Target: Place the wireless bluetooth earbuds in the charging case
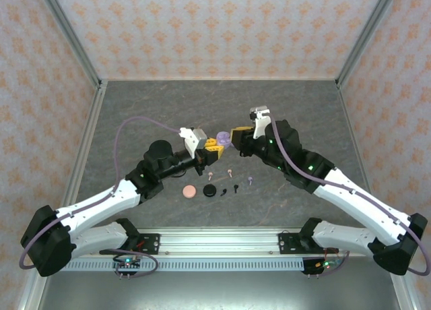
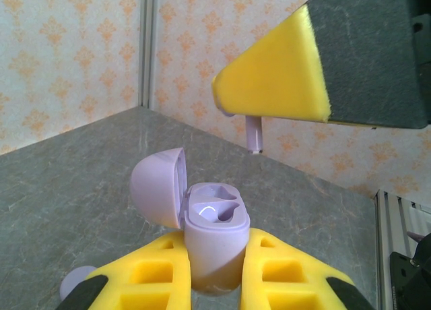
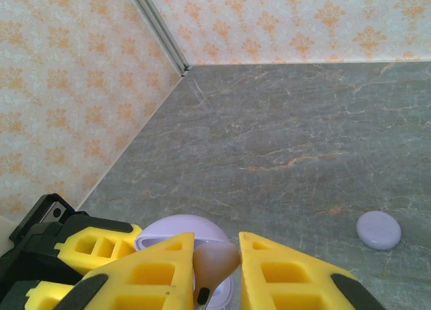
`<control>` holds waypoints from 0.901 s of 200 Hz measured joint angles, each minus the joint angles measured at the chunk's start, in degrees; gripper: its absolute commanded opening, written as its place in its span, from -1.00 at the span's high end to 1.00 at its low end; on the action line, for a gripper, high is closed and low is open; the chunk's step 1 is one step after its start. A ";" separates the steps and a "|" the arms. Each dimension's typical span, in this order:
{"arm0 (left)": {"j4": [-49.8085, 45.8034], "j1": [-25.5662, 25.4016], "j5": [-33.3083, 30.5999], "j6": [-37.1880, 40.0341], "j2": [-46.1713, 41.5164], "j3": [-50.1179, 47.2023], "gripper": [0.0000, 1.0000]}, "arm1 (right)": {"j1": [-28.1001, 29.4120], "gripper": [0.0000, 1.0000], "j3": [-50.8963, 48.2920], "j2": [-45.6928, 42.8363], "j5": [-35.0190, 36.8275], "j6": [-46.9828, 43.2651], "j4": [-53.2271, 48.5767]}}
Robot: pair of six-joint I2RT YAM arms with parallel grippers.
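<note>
grey marbled table (image 1: 135,108), patterned walls (image 1: 202,27)

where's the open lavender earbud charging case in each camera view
top external: mid-table, open lavender charging case between left gripper and right gripper
left wrist: lower centre, clamped in left gripper
right wrist: bottom, left of centre, behind right gripper
shared landmark: left gripper's yellow fingers

Lavender charging case (image 2: 214,249) upright, lid open; earbud (image 2: 254,136) stem-down just above; spare earbuds (image 1: 211,174) loose on table (image 1: 135,108)
</note>
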 measured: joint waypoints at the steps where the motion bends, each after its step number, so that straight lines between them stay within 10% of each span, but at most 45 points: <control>1: 0.02 0.00 0.02 0.00 0.00 0.00 1.00 | 0.04 0.61 0.00 0.04 0.00 0.00 0.02; 180: 0.31 -0.37 0.00 0.02 0.39 0.04 1.00 | 1.42 0.61 0.11 2.82 -0.02 0.24 -0.81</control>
